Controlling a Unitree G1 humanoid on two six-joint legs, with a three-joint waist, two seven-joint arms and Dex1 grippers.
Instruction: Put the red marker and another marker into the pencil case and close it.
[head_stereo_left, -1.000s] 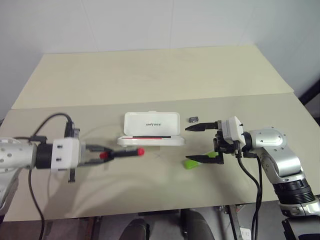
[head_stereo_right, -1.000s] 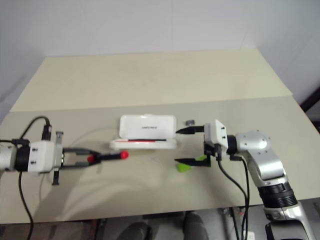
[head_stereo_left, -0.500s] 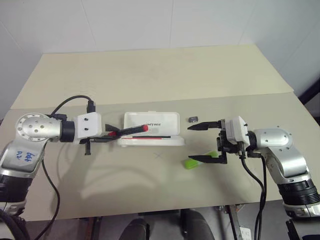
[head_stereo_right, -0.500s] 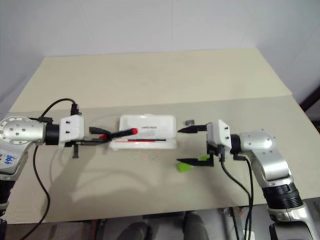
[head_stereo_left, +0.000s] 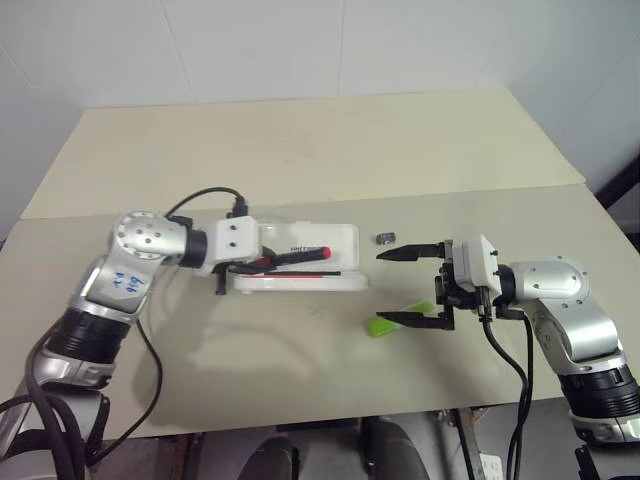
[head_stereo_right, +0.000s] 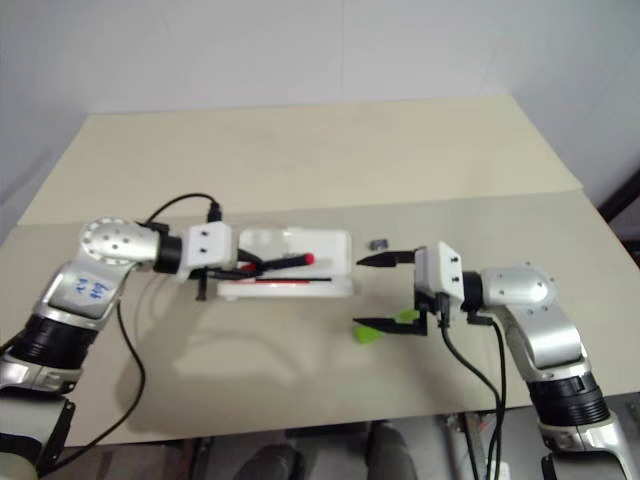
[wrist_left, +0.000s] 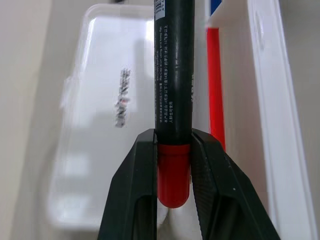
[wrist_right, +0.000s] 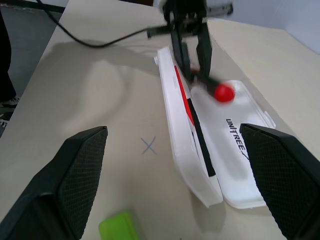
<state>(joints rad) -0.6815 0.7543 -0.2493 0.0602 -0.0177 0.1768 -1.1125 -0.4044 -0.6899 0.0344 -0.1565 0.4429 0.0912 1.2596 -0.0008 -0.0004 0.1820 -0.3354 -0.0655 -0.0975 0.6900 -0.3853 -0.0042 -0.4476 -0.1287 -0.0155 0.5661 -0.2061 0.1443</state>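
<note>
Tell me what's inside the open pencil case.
The pencil case lies open, with thin red and dark stripes along its base. The red marker is above it, gripped by the left gripper, not yet inside. Its left end is covered by the gripper.

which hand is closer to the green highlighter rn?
Right. The right hand hangs open beside the green highlighter, its lower finger crossing the highlighter's middle. The left hand is across the table over the open pencil case, gripping the red marker.

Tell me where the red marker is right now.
The red marker is clamped in the left gripper, held over the open pencil case on the table's left-centre.
</note>
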